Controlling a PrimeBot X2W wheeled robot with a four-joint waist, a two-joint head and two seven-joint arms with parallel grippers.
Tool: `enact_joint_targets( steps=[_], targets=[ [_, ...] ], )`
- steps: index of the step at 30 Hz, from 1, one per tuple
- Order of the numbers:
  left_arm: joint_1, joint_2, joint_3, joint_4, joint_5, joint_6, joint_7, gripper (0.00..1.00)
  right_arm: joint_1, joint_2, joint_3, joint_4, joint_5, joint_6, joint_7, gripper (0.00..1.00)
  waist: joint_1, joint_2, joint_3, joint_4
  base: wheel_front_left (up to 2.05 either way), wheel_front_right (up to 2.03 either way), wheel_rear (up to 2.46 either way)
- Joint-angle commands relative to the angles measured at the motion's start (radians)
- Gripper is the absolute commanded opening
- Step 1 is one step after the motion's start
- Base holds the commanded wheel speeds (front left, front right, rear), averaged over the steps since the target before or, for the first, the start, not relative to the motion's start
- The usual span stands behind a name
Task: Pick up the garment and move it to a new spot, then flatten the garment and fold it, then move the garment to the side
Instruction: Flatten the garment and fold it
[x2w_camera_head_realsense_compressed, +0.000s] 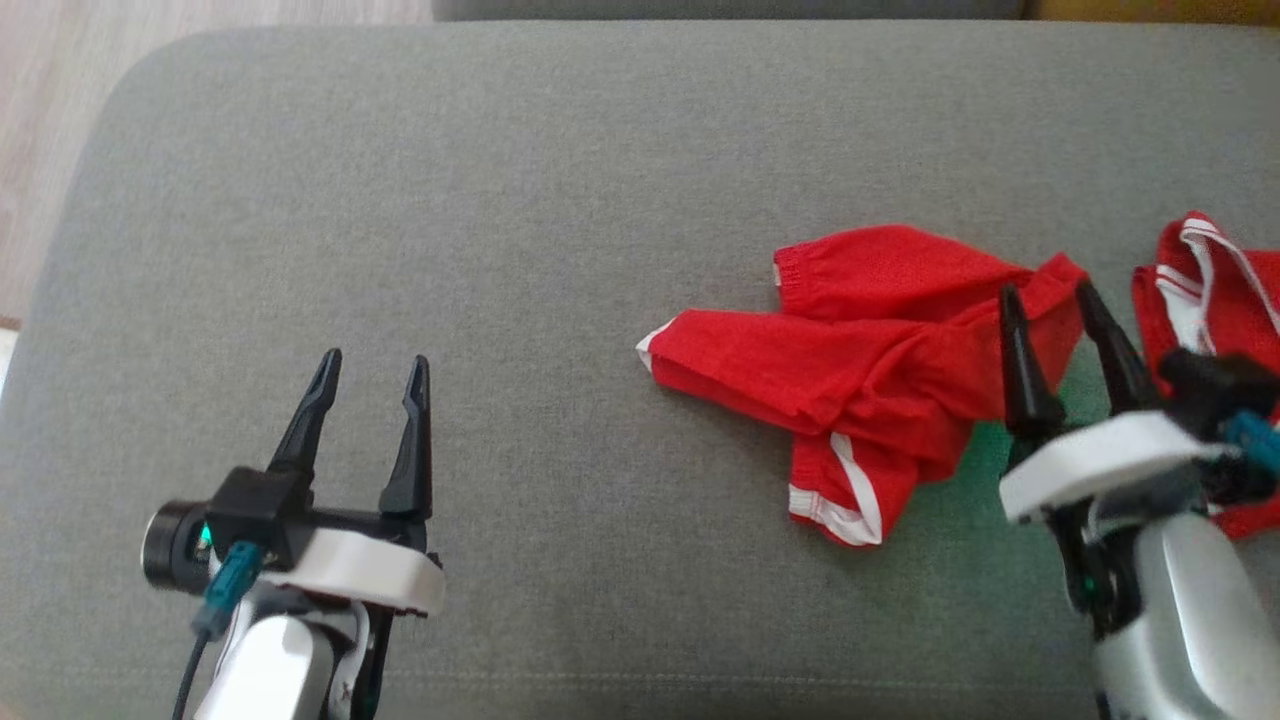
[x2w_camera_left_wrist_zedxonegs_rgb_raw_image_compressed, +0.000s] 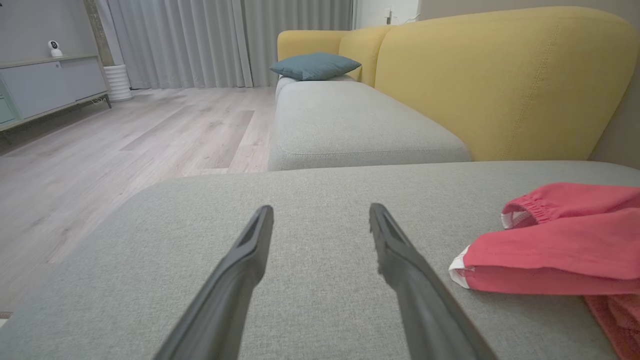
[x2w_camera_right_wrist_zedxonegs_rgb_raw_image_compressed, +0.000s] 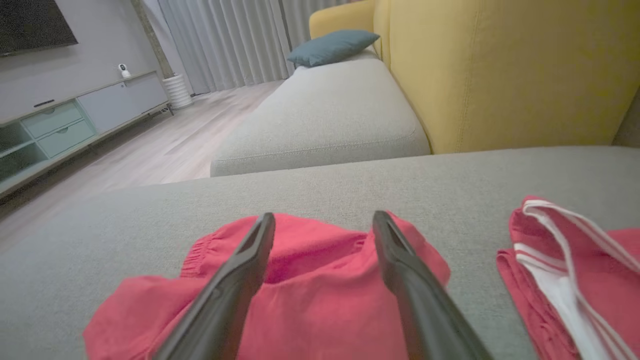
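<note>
Right wrist view, garment, yellow backrest

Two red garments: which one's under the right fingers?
The crumpled red garment, on the left of the two; the other red garment lies apart at the far right.

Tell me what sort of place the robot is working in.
Most likely a home living room: a yellow-backed sofa with a teal pillow, a low media cabinet, and floor-length curtains.

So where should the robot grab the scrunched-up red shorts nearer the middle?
Probably the gathered waistband edge of the crumpled red shorts, coming straight down from above: it lies exposed on the heap's far side, not tucked under folds. The right gripper, jaws open, is nearest.
</note>
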Motion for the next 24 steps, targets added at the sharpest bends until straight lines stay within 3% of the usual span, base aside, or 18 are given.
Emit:
enact_joint_targets(
  steps=[1, 5, 12, 24],
  targets=[
    [-0.023, 0.013, 0.040, -0.028, 0.011, 0.006, -0.012, 1.00, 0.011, -0.022, 0.035, -0.055, -0.007, 0.003, -0.021, 1.00, 0.0000, 0.0000, -0.012, -0.009, 0.00, 0.00, 0.00],
    [-0.008, 0.019, 0.045, -0.027, 0.010, 0.011, -0.012, 1.00, 0.082, -0.046, 0.090, -0.151, -0.027, 0.003, -0.044, 1.00, 0.0000, 0.0000, -0.037, -0.025, 0.00, 0.00, 0.00],
    [0.041, 0.027, 0.047, -0.033, 0.006, 0.029, -0.009, 1.00, 0.222, -0.032, 0.119, -0.306, -0.048, 0.003, -0.016, 1.00, 0.0000, 0.0000, -0.084, -0.046, 0.00, 0.00, 0.00],
    [0.078, 0.034, 0.043, -0.051, 0.002, 0.052, 0.008, 1.00, 0.304, -0.003, 0.095, -0.383, -0.072, 0.003, 0.032, 1.00, 0.0000, 0.0000, -0.094, -0.052, 0.00, 0.00, 0.00]
  ],
)
